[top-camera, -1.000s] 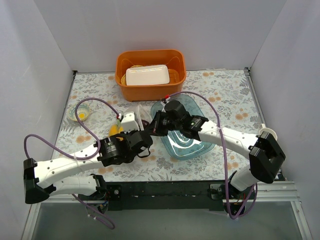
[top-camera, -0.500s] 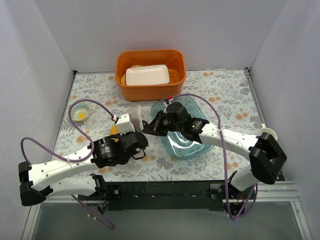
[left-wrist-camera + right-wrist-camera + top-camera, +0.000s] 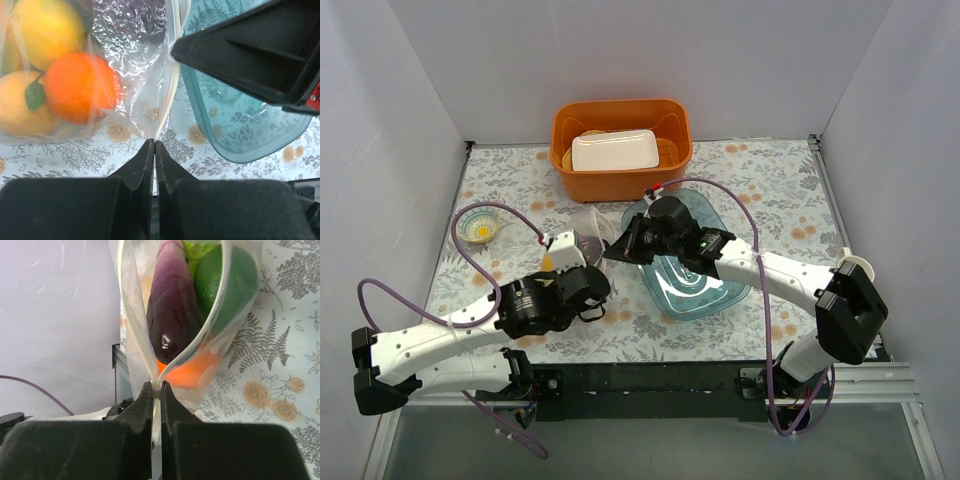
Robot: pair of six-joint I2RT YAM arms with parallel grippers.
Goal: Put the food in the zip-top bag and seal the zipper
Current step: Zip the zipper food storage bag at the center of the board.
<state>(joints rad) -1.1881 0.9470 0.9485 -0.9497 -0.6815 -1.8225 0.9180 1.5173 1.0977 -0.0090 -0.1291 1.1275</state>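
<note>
The clear zip-top bag (image 3: 582, 224) lies between my two grippers, left of the blue tray. In the left wrist view the bag (image 3: 131, 60) holds a yellow lemon (image 3: 47, 30), an orange (image 3: 80, 87) and another yellow fruit (image 3: 22, 105). My left gripper (image 3: 154, 143) is shut on the whitish zipper (image 3: 170, 95); it also shows in the top view (image 3: 592, 262). My right gripper (image 3: 156, 386) is shut on the zipper (image 3: 131, 325) at one end of the mouth, which gapes beyond it. A purple eggplant (image 3: 172, 305), a green fruit (image 3: 227, 285) and an orange (image 3: 192, 372) show inside. The right gripper also shows in the top view (image 3: 612, 250).
The clear blue rigid tray (image 3: 705, 285) lies under my right arm; it also shows in the left wrist view (image 3: 235, 125). An orange bin (image 3: 620, 180) holding a white tray (image 3: 613, 150) stands at the back. A small bowl (image 3: 480, 227) sits at the left.
My left arm has drawn back toward the near left, its gripper still at the bag's edge. My right gripper has shifted slightly up and back with the bag's mouth.
</note>
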